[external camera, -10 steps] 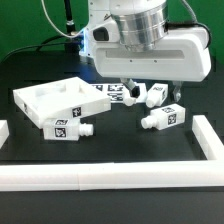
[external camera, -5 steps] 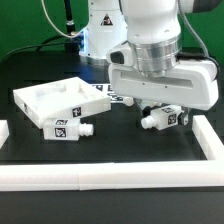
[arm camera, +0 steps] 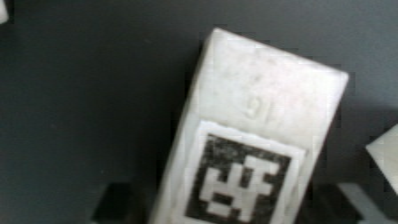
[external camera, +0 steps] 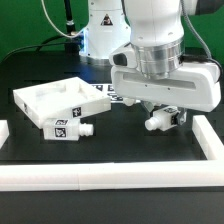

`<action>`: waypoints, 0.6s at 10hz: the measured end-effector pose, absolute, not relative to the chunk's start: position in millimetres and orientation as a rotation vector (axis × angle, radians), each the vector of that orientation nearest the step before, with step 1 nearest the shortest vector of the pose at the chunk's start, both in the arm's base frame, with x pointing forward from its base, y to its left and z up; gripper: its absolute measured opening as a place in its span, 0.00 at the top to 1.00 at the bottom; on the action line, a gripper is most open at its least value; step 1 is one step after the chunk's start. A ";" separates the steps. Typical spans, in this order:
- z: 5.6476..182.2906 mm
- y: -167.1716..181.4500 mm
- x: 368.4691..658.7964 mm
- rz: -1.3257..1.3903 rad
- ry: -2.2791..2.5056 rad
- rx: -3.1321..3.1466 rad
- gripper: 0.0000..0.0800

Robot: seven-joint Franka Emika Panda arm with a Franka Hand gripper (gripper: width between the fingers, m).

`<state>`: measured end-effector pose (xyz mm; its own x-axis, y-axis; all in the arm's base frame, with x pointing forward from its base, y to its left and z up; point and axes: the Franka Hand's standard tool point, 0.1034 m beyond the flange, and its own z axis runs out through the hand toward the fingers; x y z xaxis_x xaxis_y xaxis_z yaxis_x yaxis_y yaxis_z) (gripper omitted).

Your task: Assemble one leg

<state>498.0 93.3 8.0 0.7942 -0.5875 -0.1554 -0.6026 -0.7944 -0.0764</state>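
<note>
A leg (external camera: 160, 123), a small white block with a black-and-white tag, lies on the black table at the exterior view's right. My gripper (external camera: 166, 110) has come down right over it. In the wrist view the leg (arm camera: 249, 120) fills the frame, tag up. It lies between my two dark fingers (arm camera: 118, 203), with a small gap on each side. The gripper (arm camera: 231, 208) is open and straddles the leg. A second leg (external camera: 66, 128) lies in front of the white square tray-like piece (external camera: 40, 100), its peg pointing to the exterior view's right.
The marker board (external camera: 103, 93) lies behind the tray piece. Low white walls border the table at the front (external camera: 100, 178), the exterior view's left (external camera: 3, 130) and right (external camera: 207, 140). A white corner of another part shows in the wrist view (arm camera: 384, 152).
The gripper has moved to the exterior view's right and down, from above the far leg to over the near right leg. It now hides the other leg behind it.
</note>
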 end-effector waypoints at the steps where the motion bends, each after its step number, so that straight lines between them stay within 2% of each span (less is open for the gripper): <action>1: 8.0 93.4 498.0 0.187 0.952 -2.859 0.64; 3: 10.3 102.0 488.5 0.195 0.958 -2.863 0.64; 6: 29.3 149.4 437.3 0.238 0.947 -2.891 0.64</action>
<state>437.3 149.4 29.3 0.7958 -0.5797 -0.1752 -0.5937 -0.8038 -0.0371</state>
